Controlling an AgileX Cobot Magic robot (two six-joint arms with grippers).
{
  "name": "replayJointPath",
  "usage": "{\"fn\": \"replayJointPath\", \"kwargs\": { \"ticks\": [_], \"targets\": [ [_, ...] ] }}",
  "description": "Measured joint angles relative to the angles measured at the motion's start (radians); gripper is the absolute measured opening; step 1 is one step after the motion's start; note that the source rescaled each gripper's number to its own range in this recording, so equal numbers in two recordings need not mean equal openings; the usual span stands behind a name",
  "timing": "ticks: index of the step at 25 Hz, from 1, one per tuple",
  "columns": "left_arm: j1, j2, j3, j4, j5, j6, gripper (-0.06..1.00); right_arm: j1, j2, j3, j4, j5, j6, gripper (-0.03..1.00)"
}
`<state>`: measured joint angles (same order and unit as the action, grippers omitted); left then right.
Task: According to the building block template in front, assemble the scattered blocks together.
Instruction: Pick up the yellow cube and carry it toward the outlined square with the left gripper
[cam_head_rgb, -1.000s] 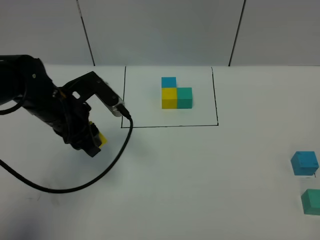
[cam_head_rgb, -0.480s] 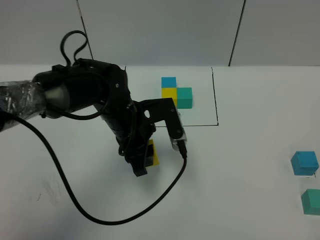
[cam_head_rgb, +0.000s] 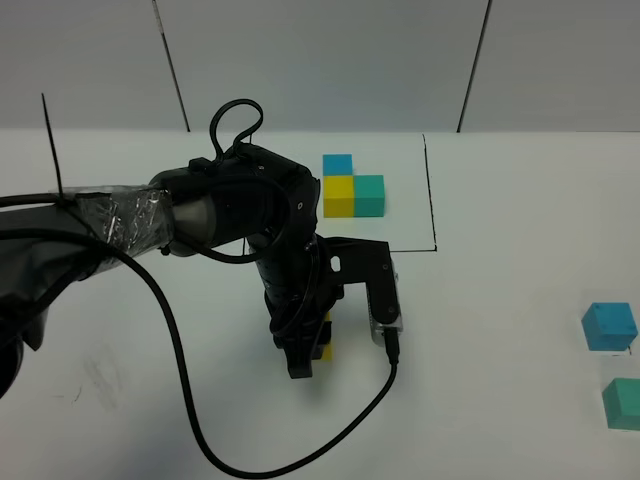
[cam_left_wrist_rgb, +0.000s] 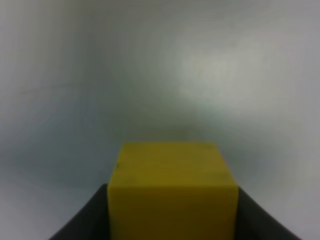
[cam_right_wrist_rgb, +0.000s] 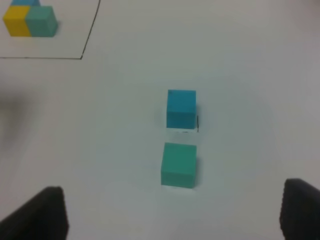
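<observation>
A: Look, the left end effector (cam_head_rgb: 312, 352) clamps the plain yellow cube (cam_left_wrist_rgb: 172, 195), held level and square-on, just in front of the black-framed blue-yellow-teal L template (cam_head_rgb: 352, 188).

B: And the right end effector (cam_right_wrist_rgb: 172, 220) gapes wide. The sky-blue cube (cam_head_rgb: 609, 326) and teal-green cube (cam_head_rgb: 624, 402) sit well off to the template's front right.

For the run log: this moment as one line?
left gripper: shut on yellow block, outside template | right gripper: open, empty | blue block, teal block: loose

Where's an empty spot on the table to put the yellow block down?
The widest bare patch of table lies between the left gripper, which holds the yellow block, and the blue cube, below the black frame. It is crowded at the right edge, where the teal cube sits by the blue one, and around the cable.
</observation>
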<state>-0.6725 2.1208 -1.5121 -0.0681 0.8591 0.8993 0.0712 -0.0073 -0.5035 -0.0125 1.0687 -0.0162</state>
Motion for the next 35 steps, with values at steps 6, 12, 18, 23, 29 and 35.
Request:
{"fn": "replayJointPath", "kwargs": {
  "ticks": [6,12,18,23,29,35],
  "targets": [
    [-0.001,0.034,-0.001,0.004,-0.003,0.0,0.0,0.0,0.0,0.0,0.0,0.0,0.0,0.73],
    [-0.001,0.052,-0.001,0.006,-0.004,0.0,0.0,0.0,0.0,0.0,0.0,0.0,0.0,0.73],
    [-0.001,0.052,-0.001,0.006,-0.006,0.0,0.0,0.0,0.0,0.0,0.0,0.0,0.0,0.73],
    [-0.001,0.052,-0.001,0.027,-0.018,0.0,0.1,0.0,0.0,0.0,0.0,0.0,0.0,0.73],
    [-0.001,0.052,-0.001,0.036,-0.031,-0.001,0.78,0.0,0.0,0.0,0.0,0.0,0.0,0.73],
    [-0.001,0.015,-0.001,0.048,-0.031,-0.019,1.0,0.0,0.0,0.0,0.0,0.0,0.0,0.73]
  ]
}}
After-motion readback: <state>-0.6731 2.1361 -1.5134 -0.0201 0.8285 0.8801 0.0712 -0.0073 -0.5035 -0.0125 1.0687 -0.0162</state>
